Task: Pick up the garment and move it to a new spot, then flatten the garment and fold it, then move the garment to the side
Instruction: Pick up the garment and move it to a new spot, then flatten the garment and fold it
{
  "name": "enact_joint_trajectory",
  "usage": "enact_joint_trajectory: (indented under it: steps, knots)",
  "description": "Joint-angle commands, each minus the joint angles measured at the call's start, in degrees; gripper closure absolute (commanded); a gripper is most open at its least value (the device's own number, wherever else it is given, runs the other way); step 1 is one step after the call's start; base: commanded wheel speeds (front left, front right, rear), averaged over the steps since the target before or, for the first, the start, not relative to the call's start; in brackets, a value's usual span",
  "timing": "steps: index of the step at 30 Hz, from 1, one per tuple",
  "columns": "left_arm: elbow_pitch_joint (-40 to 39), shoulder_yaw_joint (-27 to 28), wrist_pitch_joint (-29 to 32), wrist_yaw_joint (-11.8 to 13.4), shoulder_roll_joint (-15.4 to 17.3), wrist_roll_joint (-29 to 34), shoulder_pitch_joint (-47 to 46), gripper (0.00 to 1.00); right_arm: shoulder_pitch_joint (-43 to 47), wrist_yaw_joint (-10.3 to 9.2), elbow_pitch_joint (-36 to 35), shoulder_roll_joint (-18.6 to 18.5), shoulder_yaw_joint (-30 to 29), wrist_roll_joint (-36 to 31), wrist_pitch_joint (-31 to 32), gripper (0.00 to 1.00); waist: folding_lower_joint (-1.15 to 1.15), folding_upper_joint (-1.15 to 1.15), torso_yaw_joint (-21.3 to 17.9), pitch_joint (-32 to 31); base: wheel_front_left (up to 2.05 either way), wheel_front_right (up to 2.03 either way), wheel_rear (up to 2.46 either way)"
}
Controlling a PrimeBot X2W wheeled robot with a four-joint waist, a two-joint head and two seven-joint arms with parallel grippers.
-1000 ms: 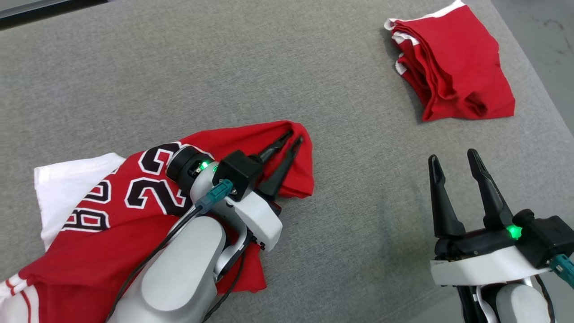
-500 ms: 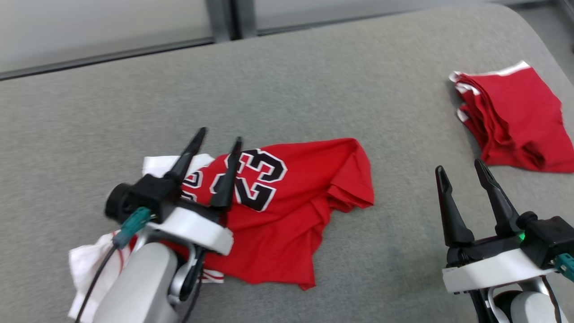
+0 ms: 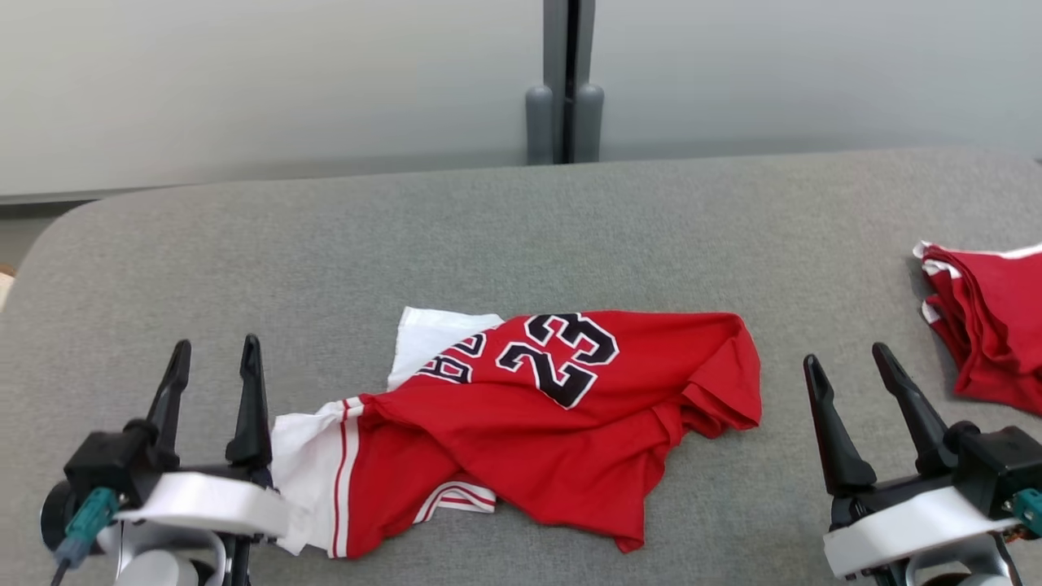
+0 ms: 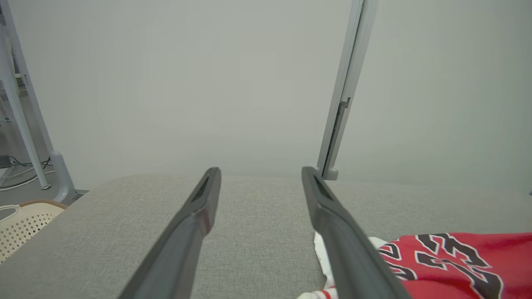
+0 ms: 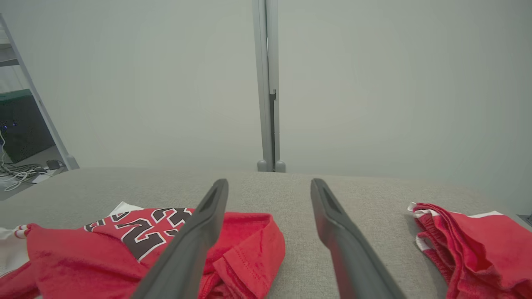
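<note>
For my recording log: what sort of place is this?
Probably a lab or test room: a grey padded worktop, plain partition panels joined by a metal post, loose cables nearby.

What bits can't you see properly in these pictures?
- Jersey: the letters beside the 23, head view, are partly hidden by its own crumpled folds.
- Red pile: head view, cut off by the right edge.
- Basket: left wrist view, cut off by the left edge; what is inside cannot be told.
</note>
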Motion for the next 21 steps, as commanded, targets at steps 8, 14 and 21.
enact_joint_trajectory:
  steps: [8,14,21]
  knots:
    - [-3.6,0.5,0.2,0.8,0.9,0.4,7.5,0.0,4.4,-0.02,0.8,-0.8,-0.6,0.4,1.2,0.0,0.0,0.0,2.3,-5.8,0.0,0.0,0.0]
    - [-5.0,0.1,1.1,1.5,1.8,0.8,10.7,0.0,7.0,-0.02,0.4,-0.4,-0.9,0.2,1.9,0.0,0.0,0.0,2.1,-7.9,0.0,0.0,0.0]
    - [-7.3,-0.8,2.9,2.3,2.8,1.5,12.9,0.0,8.0,-0.02,0.0,0.1,-1.3,0.1,2.2,0.0,0.0,0.0,1.7,-9.1,0.0,0.0,0.0]
